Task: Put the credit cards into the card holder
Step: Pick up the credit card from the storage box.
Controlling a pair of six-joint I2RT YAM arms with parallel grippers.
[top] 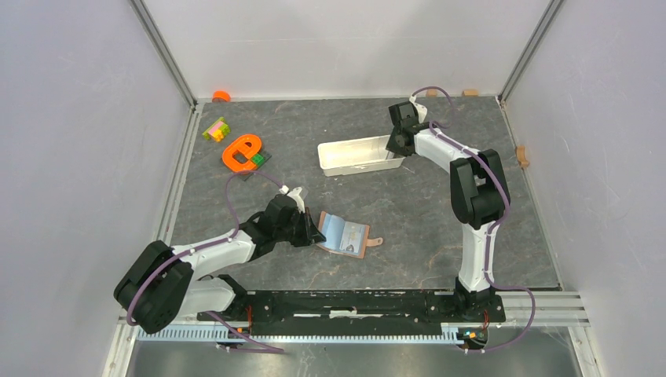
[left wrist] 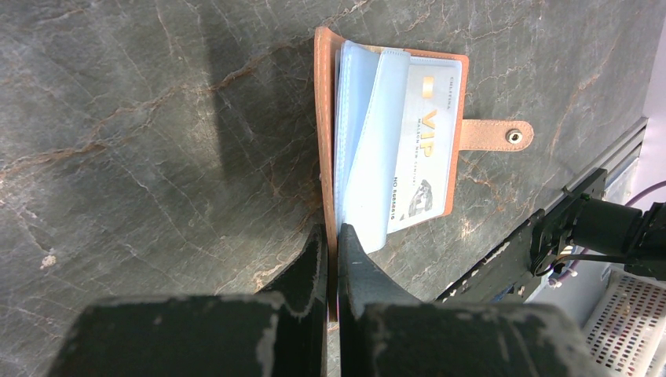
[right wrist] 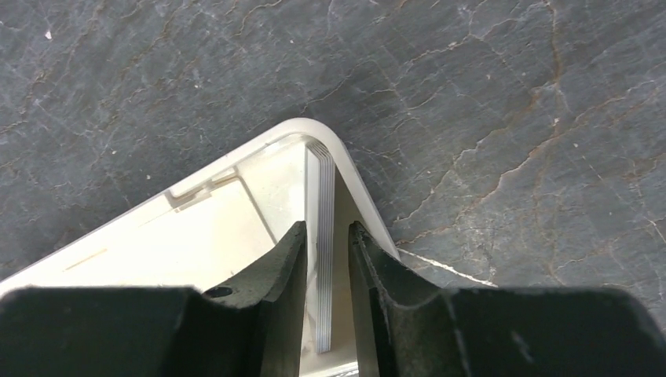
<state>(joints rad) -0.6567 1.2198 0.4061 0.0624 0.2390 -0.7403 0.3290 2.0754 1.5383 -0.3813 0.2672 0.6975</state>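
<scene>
While viewed from the bases outward, left gripper (left wrist: 331,239): clamped together on the card holder's near cover edge
Card holder (left wrist: 357,141): lying open on the table (left wrist: 157,157), VIP card (left wrist: 424,149) in its clear sleeve
Right gripper (right wrist: 326,233): astride the credit cards; whether it pinches them, cannot tell
Credit cards (right wrist: 320,188): stacked on edge in the white tray's (right wrist: 204,236) corner

Robot lab cell, white panelled walls (top: 71,118)

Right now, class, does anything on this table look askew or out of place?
The credit cards stand on edge in a corner of the white tray, not flat. The card holder lies open and skewed to the table edges, its sleeves fanned up, the left pincer pinching its cover.
</scene>
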